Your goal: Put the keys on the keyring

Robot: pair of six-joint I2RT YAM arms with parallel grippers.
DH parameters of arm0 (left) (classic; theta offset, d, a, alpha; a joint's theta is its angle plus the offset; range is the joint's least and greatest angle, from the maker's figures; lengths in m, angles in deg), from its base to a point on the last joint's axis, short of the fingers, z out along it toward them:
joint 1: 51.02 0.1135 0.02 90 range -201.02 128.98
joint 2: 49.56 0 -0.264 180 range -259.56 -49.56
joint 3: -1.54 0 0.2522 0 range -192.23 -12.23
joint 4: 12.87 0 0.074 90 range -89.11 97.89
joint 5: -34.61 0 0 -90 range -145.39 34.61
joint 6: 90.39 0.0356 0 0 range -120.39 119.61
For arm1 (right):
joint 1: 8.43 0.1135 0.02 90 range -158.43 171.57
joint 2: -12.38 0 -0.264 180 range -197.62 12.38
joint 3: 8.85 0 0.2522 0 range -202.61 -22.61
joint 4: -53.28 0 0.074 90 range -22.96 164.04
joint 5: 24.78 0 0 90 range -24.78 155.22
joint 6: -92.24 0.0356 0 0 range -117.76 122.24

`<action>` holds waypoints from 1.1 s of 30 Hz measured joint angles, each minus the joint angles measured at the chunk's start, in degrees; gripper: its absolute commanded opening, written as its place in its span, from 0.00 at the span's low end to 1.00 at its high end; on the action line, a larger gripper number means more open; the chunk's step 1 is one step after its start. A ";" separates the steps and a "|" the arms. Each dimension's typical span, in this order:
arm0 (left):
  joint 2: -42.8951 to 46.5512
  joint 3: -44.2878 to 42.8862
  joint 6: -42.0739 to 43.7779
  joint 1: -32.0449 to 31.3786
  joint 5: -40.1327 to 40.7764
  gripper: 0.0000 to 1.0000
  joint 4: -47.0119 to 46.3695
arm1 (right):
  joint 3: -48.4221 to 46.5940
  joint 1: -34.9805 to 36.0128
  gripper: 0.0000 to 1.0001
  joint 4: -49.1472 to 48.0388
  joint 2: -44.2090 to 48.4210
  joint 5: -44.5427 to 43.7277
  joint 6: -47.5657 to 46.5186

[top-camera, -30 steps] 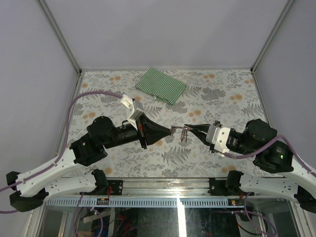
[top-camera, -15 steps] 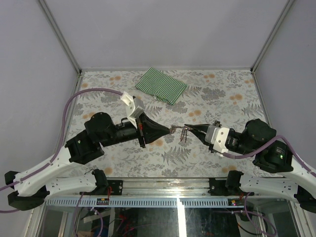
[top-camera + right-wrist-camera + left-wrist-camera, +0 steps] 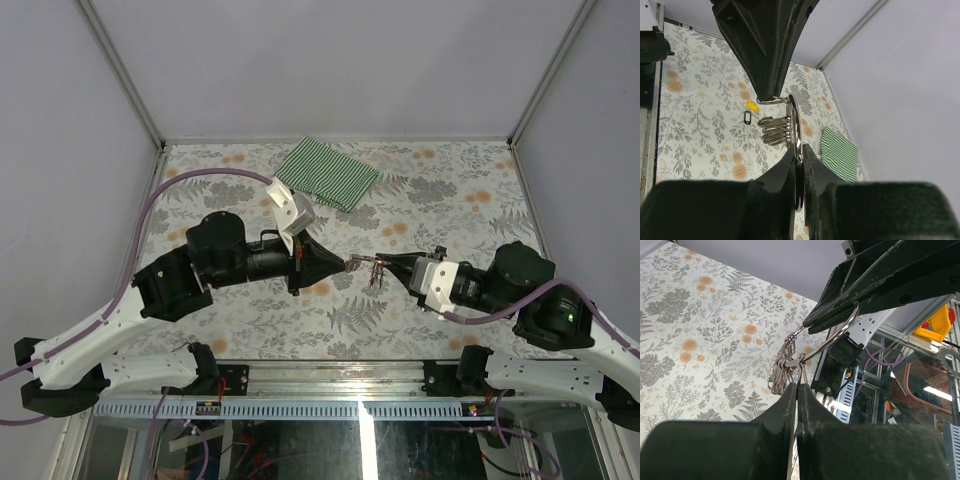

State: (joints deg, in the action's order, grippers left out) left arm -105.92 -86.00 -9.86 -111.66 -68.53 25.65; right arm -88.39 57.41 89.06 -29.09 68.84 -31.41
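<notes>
The keyring (image 3: 372,270) hangs in the air between my two grippers above the table's middle. My right gripper (image 3: 799,152) is shut on its large silver ring (image 3: 794,116), with a bunch of small wire rings (image 3: 776,130) hanging off it. My left gripper (image 3: 797,386) is shut on a thin wire part of the keyring (image 3: 801,371), and the large ring (image 3: 837,334) arches up to the right gripper's fingers (image 3: 865,285). A yellow-tagged key (image 3: 752,106) and a black-tagged key (image 3: 747,118) lie on the table under the left gripper, hidden in the top view. No red tag shows clearly.
A green-and-white striped cloth (image 3: 327,172) lies at the back middle of the flowered table (image 3: 450,190); it also shows in the right wrist view (image 3: 839,152). Grey walls close the sides and back. The left arm's cable (image 3: 190,180) loops over the left side.
My left arm has swung its wrist to the right and up while its fingertips stayed at the keyring. My right gripper has shifted slightly left. Both grips are unchanged.
</notes>
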 measured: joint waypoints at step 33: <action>-8.04 -7.13 2.97 0.00 0.04 0.00 10.95 | 0.92 0.00 0.54 2.97 -4.26 4.85 -5.70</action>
State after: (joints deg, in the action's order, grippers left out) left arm -113.96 -93.13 -6.89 -111.66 -68.49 36.60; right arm -87.47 57.41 92.03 -33.36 73.69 -37.12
